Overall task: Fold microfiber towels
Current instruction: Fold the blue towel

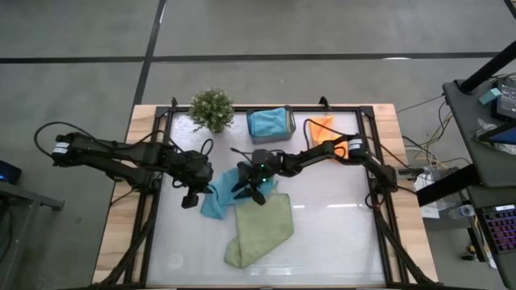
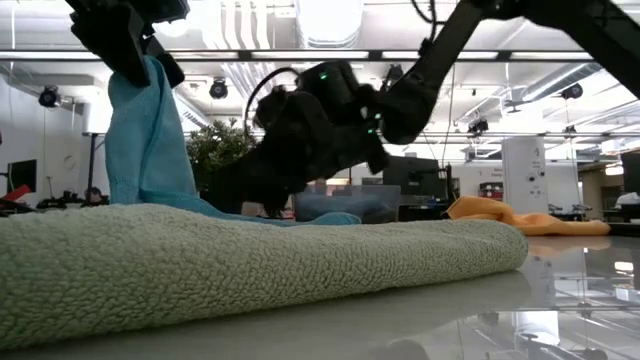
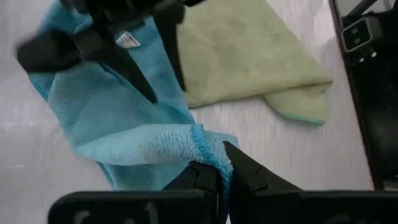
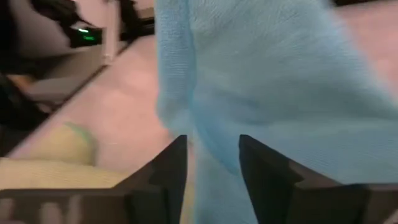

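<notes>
A glossy white table carries a thick, looped-pile light green towel folded into a long pad at its front middle. Just behind it lies a crumpled, fuzzy teal towel. The left gripper pinches its raised corner with fingers closed tight, while the right gripper straddles hanging cloth with fingers parted.

A potted plant stands at the table's far edge beside a grey bin.

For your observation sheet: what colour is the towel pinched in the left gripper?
Teal-blue. The left gripper is shut on the towel's edge, clearest in the left wrist view.
</notes>
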You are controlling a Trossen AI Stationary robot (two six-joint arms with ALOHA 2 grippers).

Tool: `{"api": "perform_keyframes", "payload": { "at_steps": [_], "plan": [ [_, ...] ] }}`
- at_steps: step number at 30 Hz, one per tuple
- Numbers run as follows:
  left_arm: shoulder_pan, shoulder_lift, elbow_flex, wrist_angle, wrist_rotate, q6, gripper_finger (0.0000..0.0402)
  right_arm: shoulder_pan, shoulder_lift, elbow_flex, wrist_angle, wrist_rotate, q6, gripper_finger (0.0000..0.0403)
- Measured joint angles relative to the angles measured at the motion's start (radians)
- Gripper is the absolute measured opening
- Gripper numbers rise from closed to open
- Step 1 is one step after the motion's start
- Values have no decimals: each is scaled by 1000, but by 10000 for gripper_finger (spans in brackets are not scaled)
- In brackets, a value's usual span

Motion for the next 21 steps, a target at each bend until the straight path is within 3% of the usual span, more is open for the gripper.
{"api": "perform_keyframes", "payload": {
  "at_steps": [7,15,21],
  "plan": [
    [-13,-39,22,2,91,-94,0,-4,69,136,-215,-336,25,173],
    [-31,-57,15,-61,97,-120,0,5,6,248,-860,-317,-338,110],
    [-31,-47,15,-68,92,-129,0,40,-22,279,-1155,-96,-482,24]
  ]
}}
